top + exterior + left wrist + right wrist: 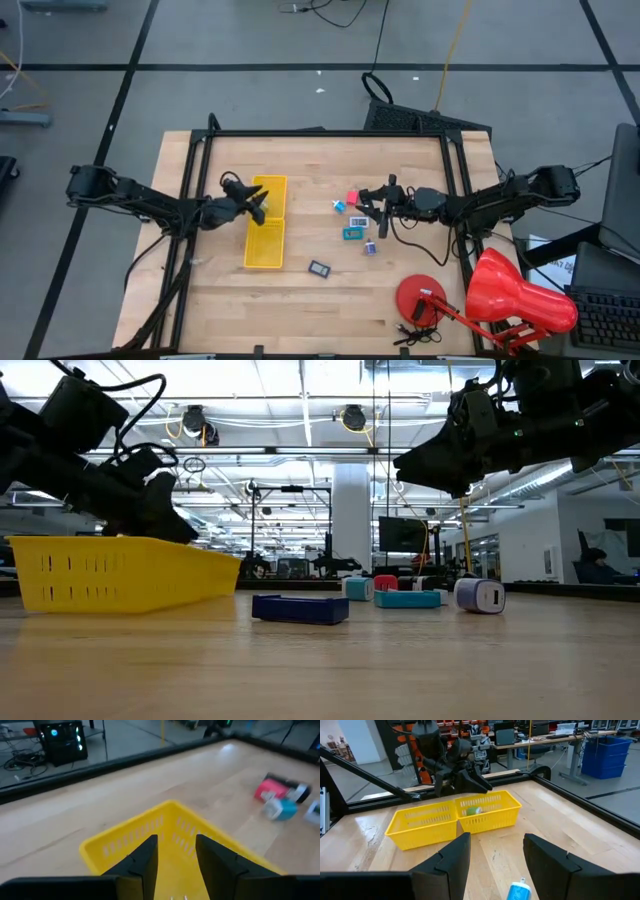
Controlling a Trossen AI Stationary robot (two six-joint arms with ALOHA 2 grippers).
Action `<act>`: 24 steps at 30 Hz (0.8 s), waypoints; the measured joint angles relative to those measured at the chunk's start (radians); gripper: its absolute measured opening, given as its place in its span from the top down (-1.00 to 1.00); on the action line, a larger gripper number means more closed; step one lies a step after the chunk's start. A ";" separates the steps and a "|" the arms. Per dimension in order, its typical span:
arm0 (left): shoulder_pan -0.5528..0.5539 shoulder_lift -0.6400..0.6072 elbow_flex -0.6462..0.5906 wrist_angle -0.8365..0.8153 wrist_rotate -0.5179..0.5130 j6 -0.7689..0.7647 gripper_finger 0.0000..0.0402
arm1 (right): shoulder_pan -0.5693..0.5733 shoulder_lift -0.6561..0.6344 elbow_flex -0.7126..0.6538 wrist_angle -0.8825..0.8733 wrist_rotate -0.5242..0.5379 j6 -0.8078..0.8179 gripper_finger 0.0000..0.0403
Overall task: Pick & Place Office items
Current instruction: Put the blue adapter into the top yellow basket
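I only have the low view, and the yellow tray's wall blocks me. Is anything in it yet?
Observer: Yes. The right wrist view shows one green item in the yellow tray, in the compartment under the left gripper.
Operator: Where's the right gripper?
Observer: From above, the right gripper hangs open beside the pink-red item.
Operator: And the dark flat rectangle?
Observer: The dark flat rectangle lies apart from the other pieces.

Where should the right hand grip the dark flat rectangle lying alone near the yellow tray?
Probably across the two long edges of the dark flat rectangle, coming straight down. It lies flat and low on the table, with open wood on every side, so only its thin edges offer purchase. The right hand hovers open farther back.
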 joint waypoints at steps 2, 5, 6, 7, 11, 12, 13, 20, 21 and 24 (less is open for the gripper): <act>0.000 -0.005 0.000 0.054 0.003 0.006 0.33 | 0.000 0.000 0.000 -0.001 0.000 0.000 0.15; 0.000 -0.005 0.001 0.129 0.012 0.030 0.26 | 0.003 0.000 0.001 -0.042 0.001 0.025 0.15; 0.000 -0.005 0.004 0.144 0.013 0.035 0.23 | 0.003 0.000 0.001 -0.072 0.006 0.050 0.15; 0.000 -0.005 0.008 0.147 0.016 0.036 0.19 | 0.004 0.000 0.001 -0.105 0.021 0.075 0.15; -0.001 -0.005 0.023 0.141 0.029 0.036 -0.03 | 0.012 0.000 0.052 -0.356 0.094 0.107 0.08; -0.002 -0.005 0.024 0.141 0.037 0.036 -0.09 | 0.017 0.000 0.075 -0.443 0.114 0.117 0.05; -0.002 -0.005 0.026 0.140 0.045 0.039 -0.15 | 0.020 0.001 0.101 -0.531 0.135 0.134 0.02; -0.002 -0.005 0.026 0.140 0.079 0.058 -0.44 | 0.023 0.008 0.165 -0.777 0.086 0.260 -0.12; -0.002 -0.005 0.026 0.140 0.079 0.058 -0.47 | 0.023 0.008 0.165 -0.775 0.034 0.260 -0.12; -0.002 -0.005 0.026 0.139 0.079 0.053 -0.51 | 0.033 0.005 0.165 -0.761 -0.143 0.261 -0.11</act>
